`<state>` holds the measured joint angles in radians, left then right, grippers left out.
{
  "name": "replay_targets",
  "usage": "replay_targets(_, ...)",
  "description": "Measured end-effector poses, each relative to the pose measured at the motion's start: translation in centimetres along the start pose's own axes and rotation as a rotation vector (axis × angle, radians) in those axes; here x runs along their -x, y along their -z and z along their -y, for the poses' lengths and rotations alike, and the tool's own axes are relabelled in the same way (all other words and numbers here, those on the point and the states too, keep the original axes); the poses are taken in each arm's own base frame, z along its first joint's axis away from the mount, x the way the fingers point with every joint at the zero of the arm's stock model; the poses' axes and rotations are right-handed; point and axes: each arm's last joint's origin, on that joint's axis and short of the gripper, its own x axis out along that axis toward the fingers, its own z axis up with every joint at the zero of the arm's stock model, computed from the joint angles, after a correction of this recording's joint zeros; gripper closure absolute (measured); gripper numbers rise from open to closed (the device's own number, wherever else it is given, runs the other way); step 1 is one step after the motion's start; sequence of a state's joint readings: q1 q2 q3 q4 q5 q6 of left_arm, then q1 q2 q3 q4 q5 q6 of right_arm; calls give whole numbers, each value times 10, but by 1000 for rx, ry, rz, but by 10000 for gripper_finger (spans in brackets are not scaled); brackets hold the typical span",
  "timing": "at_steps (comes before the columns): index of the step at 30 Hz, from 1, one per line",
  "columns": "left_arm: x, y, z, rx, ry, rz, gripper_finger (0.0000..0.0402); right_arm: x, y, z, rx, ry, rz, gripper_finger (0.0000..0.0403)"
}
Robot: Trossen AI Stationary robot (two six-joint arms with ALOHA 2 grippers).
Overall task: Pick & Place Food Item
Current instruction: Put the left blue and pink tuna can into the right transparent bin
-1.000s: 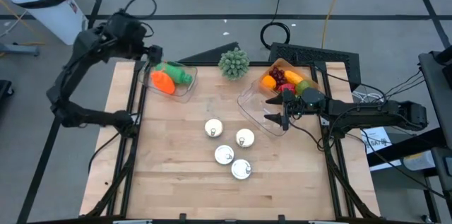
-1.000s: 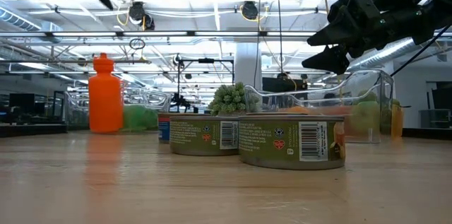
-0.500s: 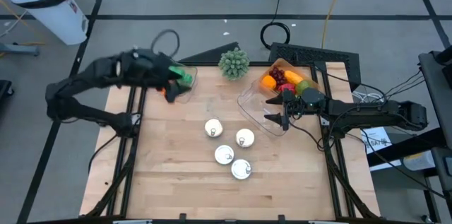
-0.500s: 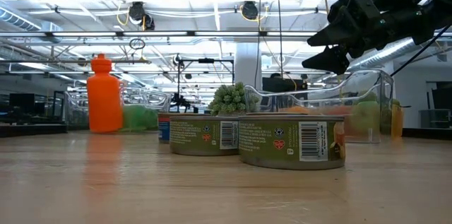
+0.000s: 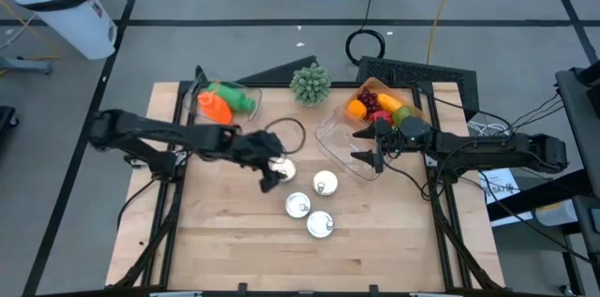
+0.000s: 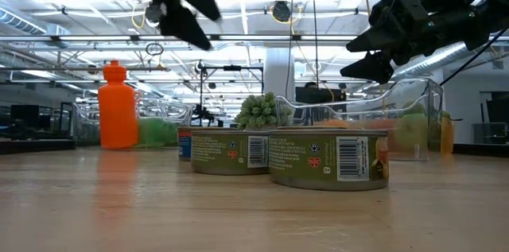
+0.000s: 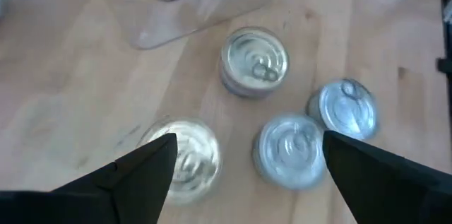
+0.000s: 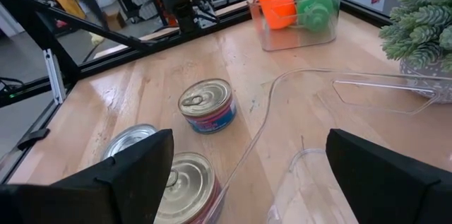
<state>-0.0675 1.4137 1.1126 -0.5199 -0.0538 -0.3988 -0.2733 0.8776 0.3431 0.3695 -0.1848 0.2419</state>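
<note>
Left gripper (image 5: 272, 177) at centre frame, jaws spread and empty above four cans (image 7: 256, 60), right gripper (image 5: 367, 159) spread, centre-right, over clear tray (image 5: 335, 136)

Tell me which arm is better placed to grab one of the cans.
Left, probably. The left gripper hangs open right over the cans, fingers spread. The right gripper waits open above the clear bin.

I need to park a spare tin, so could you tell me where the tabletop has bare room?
Bare wood lies in front of the four cans and along the left edge below the bottle bin. The back is crowded: plant, fruit container, with the left gripper over the cans.
</note>
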Motion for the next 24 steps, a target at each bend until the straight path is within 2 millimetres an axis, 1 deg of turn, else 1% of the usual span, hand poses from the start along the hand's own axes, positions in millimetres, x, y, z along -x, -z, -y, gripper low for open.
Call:
replay_targets(2,-25,4,-1,0,-5,-5,44,0,0,0,0,0,0,48)
replay_targets(4,-50,11,-4,-14,-53,-41,50,0,0,0,0,0,1,48)
replay_targets(5,-59,12,-6,-18,-84,-48,53,0,0,0,0,0,0,48)
replay_targets(7,-73,14,-11,-23,-156,-63,60,0,0,0,-5,0,1,48)
replay_targets(11,-95,21,-23,-7,-291,-92,72,0,0,0,-7,-1,2,48)
replay_targets(13,-101,23,-29,1,-327,-100,77,0,0,0,-7,-1,1,48)
replay_targets(19,-111,26,-46,38,-381,-156,91,0,0,0,-7,0,1,48)
replay_targets(22,-110,27,-49,113,-342,-186,95,0,0,0,-7,0,1,48)
replay_targets(24,-110,27,-48,140,-273,-217,98,0,0,0,-6,0,0,48)
